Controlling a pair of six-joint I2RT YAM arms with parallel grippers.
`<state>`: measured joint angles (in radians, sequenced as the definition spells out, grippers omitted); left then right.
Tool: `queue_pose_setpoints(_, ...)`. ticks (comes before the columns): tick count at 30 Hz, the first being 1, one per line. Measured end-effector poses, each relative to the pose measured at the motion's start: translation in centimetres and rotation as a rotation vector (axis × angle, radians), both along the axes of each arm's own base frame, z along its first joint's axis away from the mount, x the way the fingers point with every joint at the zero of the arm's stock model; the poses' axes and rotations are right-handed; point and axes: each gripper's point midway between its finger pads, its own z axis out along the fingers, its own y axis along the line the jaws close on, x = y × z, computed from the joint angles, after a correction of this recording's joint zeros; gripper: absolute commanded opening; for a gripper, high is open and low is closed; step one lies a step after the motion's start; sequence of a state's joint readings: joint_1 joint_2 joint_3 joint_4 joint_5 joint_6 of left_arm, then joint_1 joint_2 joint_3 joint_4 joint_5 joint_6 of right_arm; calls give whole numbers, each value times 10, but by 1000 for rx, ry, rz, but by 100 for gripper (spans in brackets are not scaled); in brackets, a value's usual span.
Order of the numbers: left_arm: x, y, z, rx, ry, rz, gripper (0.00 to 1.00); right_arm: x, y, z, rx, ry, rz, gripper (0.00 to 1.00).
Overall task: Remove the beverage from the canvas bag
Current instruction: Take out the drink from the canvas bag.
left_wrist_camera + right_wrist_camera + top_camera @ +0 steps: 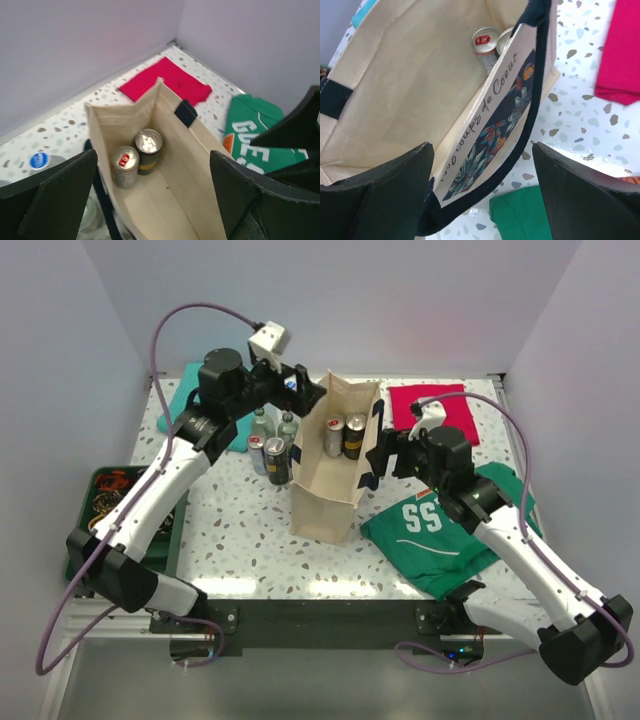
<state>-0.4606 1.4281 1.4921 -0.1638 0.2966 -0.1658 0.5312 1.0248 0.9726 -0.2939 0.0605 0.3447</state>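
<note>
The canvas bag stands upright mid-table with its mouth open. Inside at its far end stand two beverage cans, one silver with a red tab and one dark with a yellow band. My left gripper hovers above the bag's far left rim, open and empty; in the left wrist view its gap spans the bag's mouth. My right gripper is open just outside the bag's right wall, beside the navy handle. Its left finger is outside the bag, and its right finger stands clear of the wall.
Two bottles and two cans stand just left of the bag. A red cloth lies at the back right, a green shirt right of the bag, and a teal cloth at the back left. A green tray sits at the left edge.
</note>
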Motion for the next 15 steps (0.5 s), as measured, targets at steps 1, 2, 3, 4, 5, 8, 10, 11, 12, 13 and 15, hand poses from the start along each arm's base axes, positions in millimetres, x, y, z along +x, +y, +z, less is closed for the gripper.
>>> queue_pose_setpoints(1, -3, -12, -7, 10, 14, -48, 100, 0, -1, 2, 4, -5, -9, 84)
queue_pose_setpoints(2, -5, -22, -18, 24, 36, -87, 100, 0, -3, 3, 5, -7, -20, 84)
queue_pose_setpoints(3, -6, -31, -29, 39, 60, -119, 100, 1, -5, 3, 4, -9, -30, 83)
queue_pose_setpoints(4, -5, -38, -42, 53, 89, -144, 100, 1, -6, 3, 2, -7, -38, 83)
queue_pose_setpoints(5, -4, -44, -55, 69, 119, -164, 100, 1, -8, 2, -1, -3, -47, 83)
queue_pose_setpoints(8, 1, -59, -88, 120, 200, -202, 100, 1, -14, -4, -18, 14, -82, 83)
queue_pose_setpoints(10, 3, -67, -104, 158, 237, -224, 100, 2, -18, -5, -26, 19, -102, 84)
queue_pose_setpoints(11, 3, -72, -109, 174, 244, -239, 100, 2, -20, -6, -28, 20, -111, 84)
queue_pose_setpoints(12, 1, -76, -112, 184, 252, -256, 100, 2, -21, -6, -30, 20, -117, 84)
queue_pose_setpoints(13, 0, -79, -115, 191, 254, -268, 100, 2, -22, -6, -31, 20, -122, 84)
queue_pose_setpoints(15, -4, -85, -115, 202, 254, -302, 100, 2, -24, -4, -32, 16, -135, 84)
